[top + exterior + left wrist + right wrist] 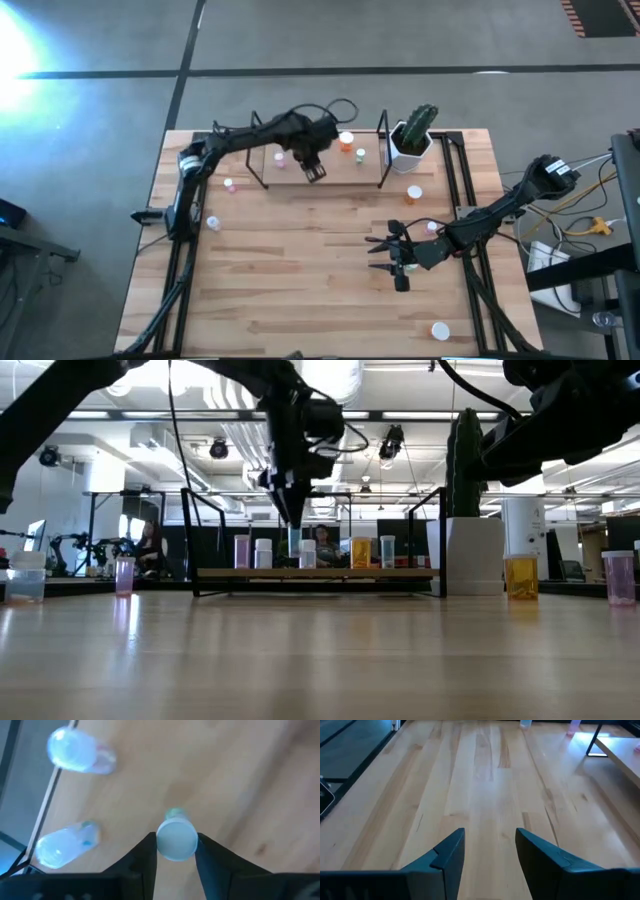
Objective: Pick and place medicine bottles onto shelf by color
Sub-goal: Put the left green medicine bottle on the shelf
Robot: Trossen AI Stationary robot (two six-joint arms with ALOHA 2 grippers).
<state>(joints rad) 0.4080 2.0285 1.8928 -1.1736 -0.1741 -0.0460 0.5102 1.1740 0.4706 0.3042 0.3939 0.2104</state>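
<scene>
The shelf [330,178] stands at the table's far middle. On its light-wood board stand an orange bottle [347,140], a pink one [280,158] and a small green one [360,155]. My left gripper [313,170] points down over the board and is shut on a green bottle with a white cap [175,840]. The left wrist view also shows a pink bottle [80,750] and a blue bottle [60,847] on the board. My right gripper [385,250] is open and empty over the table's right middle; its fingertips show in the right wrist view [490,845]. My left gripper pinches the green bottle's white cap [161,842] between its two fingers, one on each side. The fingers come from above, pointing down. The bottle is upright below them, its green body [174,813] reaching down to the shelf board; whether it rests on the board I cannot tell.
Loose bottles stand on the table: pink [230,185] and blue [212,222] at the left, orange [414,192] and pink [432,228] at the right, one near the front right corner [440,330]. A white cactus pot [410,145] stands right of the shelf.
</scene>
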